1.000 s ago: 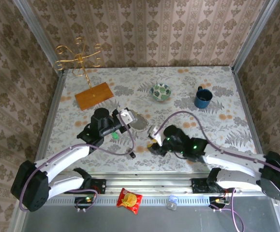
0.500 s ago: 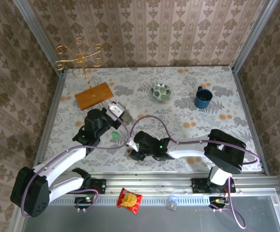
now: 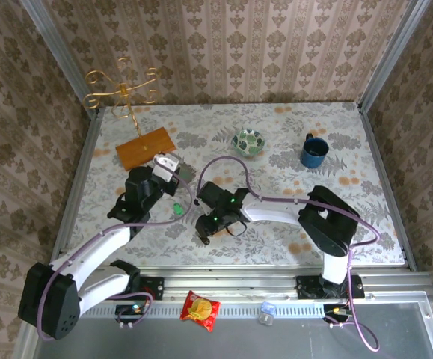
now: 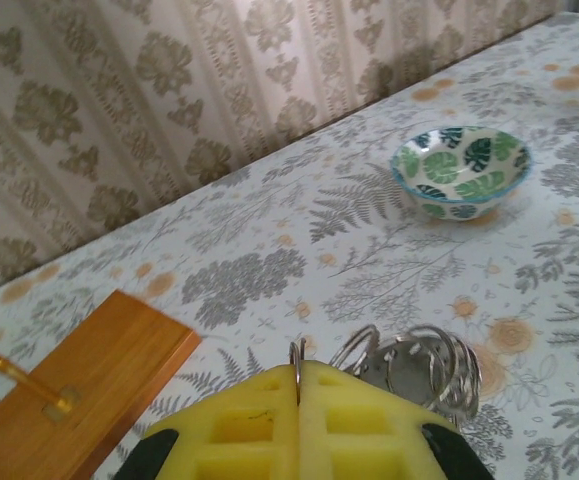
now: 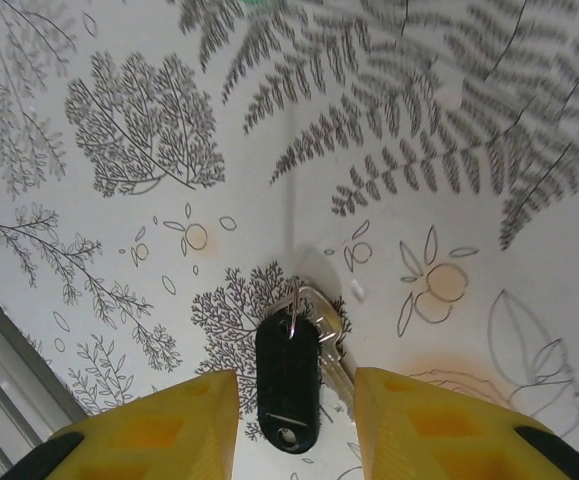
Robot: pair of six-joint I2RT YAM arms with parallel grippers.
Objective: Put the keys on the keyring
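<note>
Left gripper [image 4: 299, 400]: yellow pads pressed tight together, pinching one turn of the keyring [image 4: 414, 368] edge-on. The rest of the thin grey wire loops sticks out to one side of the pads. Can't tell whether they touch the table [image 4: 269, 240]. The bowl [image 4: 459, 170] is well behind it, and the wooden base [image 4: 79, 385] is off to the other side.

Right gripper [image 5: 296, 405]: jaws partly open, nothing held. It's low over the black key [image 5: 287, 372], which lies flat on the table between the two fingers. There's a visible gap on each side, so no contact as far as I can see. A small wire loop sits at the far end of the black head, and a bit of bright metal shows beside it.

Green key [image 3: 177, 210]: flat on the table between the two grippers, nothing on it.

Handling, my read:
- Keys are tiny, light, stiff and flat, so they'll likely skid or pivot on the smooth cloth if one pad lands first.
- Centre the jaws and close across the plastic head. Keep the hole end clear of the pads.
- The ring is thin, springy wire and will probably twist in the pinch, so keep the free end exposed for threading.
</note>
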